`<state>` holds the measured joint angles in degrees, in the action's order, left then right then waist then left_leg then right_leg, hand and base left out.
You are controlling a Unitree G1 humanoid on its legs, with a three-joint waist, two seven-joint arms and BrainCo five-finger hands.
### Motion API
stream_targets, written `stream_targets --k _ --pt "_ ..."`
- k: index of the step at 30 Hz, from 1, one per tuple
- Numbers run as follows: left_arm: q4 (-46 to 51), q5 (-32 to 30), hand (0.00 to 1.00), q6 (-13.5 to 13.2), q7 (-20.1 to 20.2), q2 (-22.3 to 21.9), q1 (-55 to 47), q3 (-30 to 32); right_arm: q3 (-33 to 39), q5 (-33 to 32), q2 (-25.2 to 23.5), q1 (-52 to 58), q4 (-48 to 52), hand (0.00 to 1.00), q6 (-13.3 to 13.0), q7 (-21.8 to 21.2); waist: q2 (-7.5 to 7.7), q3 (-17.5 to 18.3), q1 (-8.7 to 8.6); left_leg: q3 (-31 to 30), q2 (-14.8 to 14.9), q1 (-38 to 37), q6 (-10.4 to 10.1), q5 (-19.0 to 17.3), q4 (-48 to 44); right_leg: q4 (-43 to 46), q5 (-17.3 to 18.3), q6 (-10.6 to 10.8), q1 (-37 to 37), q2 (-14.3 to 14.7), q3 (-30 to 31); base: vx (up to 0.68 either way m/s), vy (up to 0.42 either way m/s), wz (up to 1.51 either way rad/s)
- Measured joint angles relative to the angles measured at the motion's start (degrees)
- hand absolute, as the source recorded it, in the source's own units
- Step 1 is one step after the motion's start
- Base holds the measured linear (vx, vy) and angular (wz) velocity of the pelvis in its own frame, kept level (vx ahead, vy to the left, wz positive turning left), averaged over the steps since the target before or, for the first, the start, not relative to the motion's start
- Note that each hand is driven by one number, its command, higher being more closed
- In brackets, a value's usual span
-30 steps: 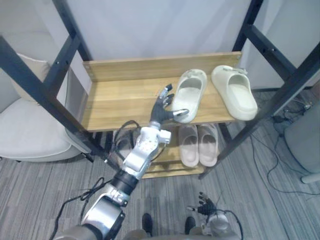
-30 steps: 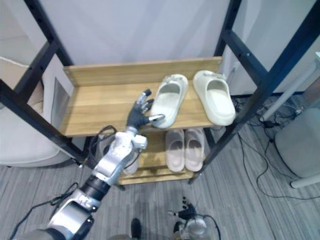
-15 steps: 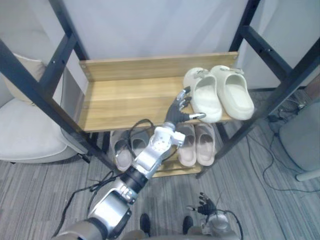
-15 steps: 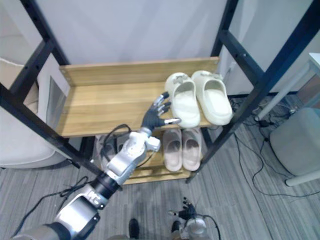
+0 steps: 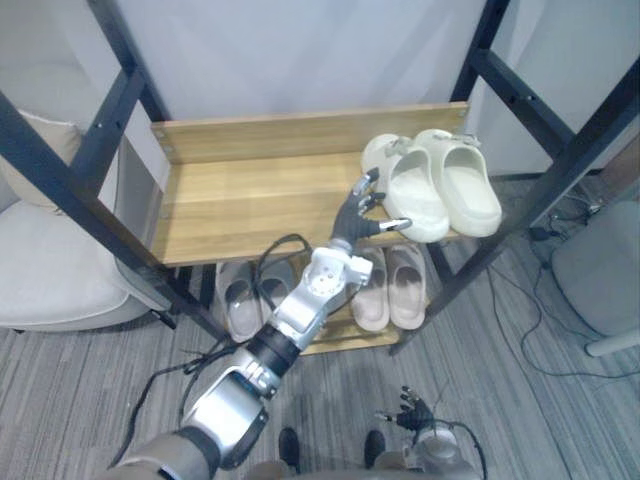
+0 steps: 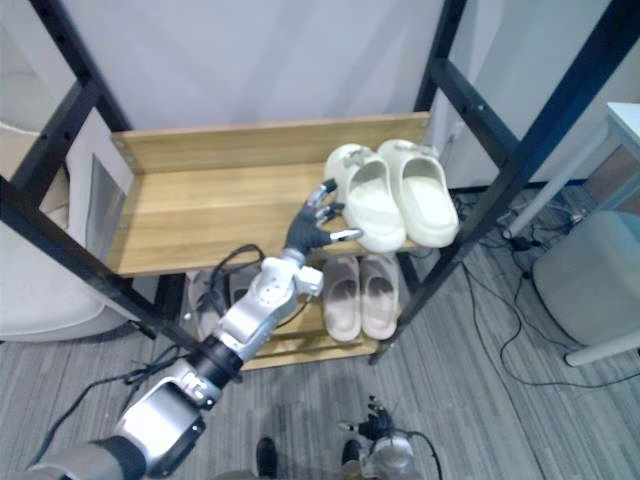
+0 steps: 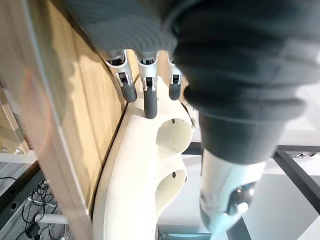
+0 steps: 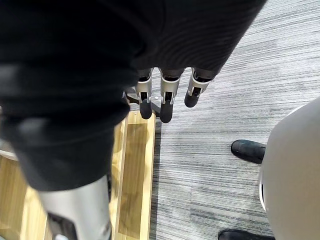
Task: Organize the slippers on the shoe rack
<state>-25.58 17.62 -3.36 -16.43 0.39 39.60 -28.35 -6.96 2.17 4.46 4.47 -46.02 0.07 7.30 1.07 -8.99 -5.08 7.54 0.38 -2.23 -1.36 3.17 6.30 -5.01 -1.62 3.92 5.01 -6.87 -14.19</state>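
I read this as the tail end of squaring up the top pair. My left hand (image 5: 358,214) is up at the pale wooden plank shelf (image 5: 240,205) of the black metal-framed shoe rack (image 5: 118,108). Its fingers (image 7: 149,99) are straight and a little spread, gripping nothing. The flat of them lies along the outer side of the nearer cream foam slipper (image 5: 408,195), with the thumb stuck out by its near end. In the wrist view the dark tips look to be touching the slipper's wall, though I can't be sure at that angle. That slipper lies snug against its cream foam partner (image 5: 462,185) at the right end of the shelf, and is angled slightly against it.

The next move, as I judge it, calls for a light sideways nudge at the near end to set the two parallel. After that the hand needs to lift clear without dragging the slipper along.

The slippers are thick, rounded, smooth moulded foam with wide openings. I'd expect them to be light and liable to slide on the slick wood grain. Below, a beige pair of flat slides (image 5: 388,285) and a grey pair (image 5: 242,298) lie on the lower shelf. My right hand (image 5: 412,411) hangs low over the grey ribbed carpet (image 5: 520,380), fingers loose and empty.
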Motion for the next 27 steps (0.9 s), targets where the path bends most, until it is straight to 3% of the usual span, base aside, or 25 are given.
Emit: stream_targets --k 11,22,24,27 --pt "0.8 -0.7 0.00 0.7 0.6 0.9 -0.1 1.6 0.0 0.0 0.0 -0.6 0.0 0.00 0.0 0.0 0.03 0.0 0.03 -0.2 0.0 0.1 0.0 0.0 0.0 0.0 0.0 0.1 0.0 0.0 -0.6 0.00 0.000 0.00" --pt "19.0 -1.6 0.00 0.9 4.3 5.4 -10.6 1.3 -0.9 0.0 -2.2 -3.4 -2.0 0.00 0.3 -0.5 0.03 0.0 1.13 -3.4 -0.3 0.0 0.0 0.2 0.0 0.0 0.3 0.3 1.5 -0.1 -3.4 0.00 -0.005 0.13" --pt "23.5 0.5 0.00 0.8 5.7 6.3 -13.3 -0.7 -2.1 0.0 -2.1 -3.3 -2.8 0.00 0.4 -0.6 -0.02 0.1 2.28 -4.3 -0.4 0.4 0.0 0.6 -0.3 0.0 0.3 0.3 1.6 -0.2 -3.8 -0.02 0.002 0.19" --pt "29.2 3.1 0.00 -0.2 8.2 7.4 -17.6 -3.7 -2.4 0.1 -2.1 -3.3 -4.4 0.00 0.4 -0.6 -0.07 0.2 2.70 -5.7 -0.7 0.6 0.1 0.8 -0.3 0.3 0.6 0.4 1.9 -0.4 -4.6 -0.02 0.000 0.21"
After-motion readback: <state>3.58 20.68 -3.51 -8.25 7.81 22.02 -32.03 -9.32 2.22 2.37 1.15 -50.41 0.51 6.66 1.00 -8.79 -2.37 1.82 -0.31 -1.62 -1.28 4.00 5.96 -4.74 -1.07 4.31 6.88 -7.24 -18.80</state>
